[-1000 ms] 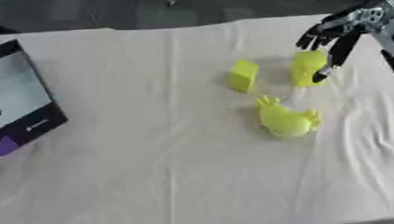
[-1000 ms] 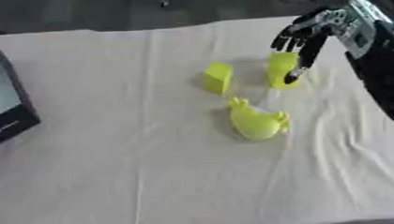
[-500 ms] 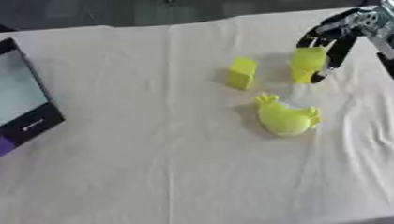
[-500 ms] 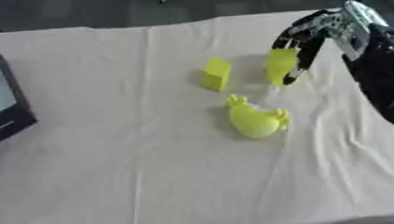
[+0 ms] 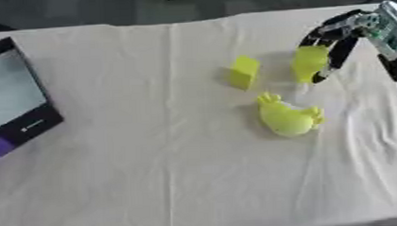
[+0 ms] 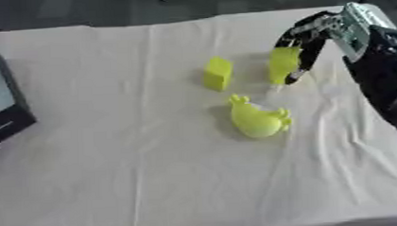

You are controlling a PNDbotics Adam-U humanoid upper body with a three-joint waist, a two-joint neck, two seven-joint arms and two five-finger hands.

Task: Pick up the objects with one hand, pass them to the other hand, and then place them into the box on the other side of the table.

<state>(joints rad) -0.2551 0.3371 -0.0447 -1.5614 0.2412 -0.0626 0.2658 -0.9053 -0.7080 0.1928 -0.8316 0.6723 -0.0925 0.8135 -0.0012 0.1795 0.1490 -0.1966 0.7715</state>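
The right hand (image 6: 308,37) is seen curled around a tall yellow-green piece (image 6: 283,64), its far side hidden by fingers, with the box (image 5: 11,105) cut off at left.

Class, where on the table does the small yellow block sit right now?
The small yellow block stands right of centre on the white cloth, just left of the yellow piece in the right hand.

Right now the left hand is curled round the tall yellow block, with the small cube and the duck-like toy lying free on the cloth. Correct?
Not quite: it is the right hand, coming in from the view's right side, whose fingers curl round the tall yellow block. The left eye view shows this. The small cube and the duck-like toy do lie free on the cloth.
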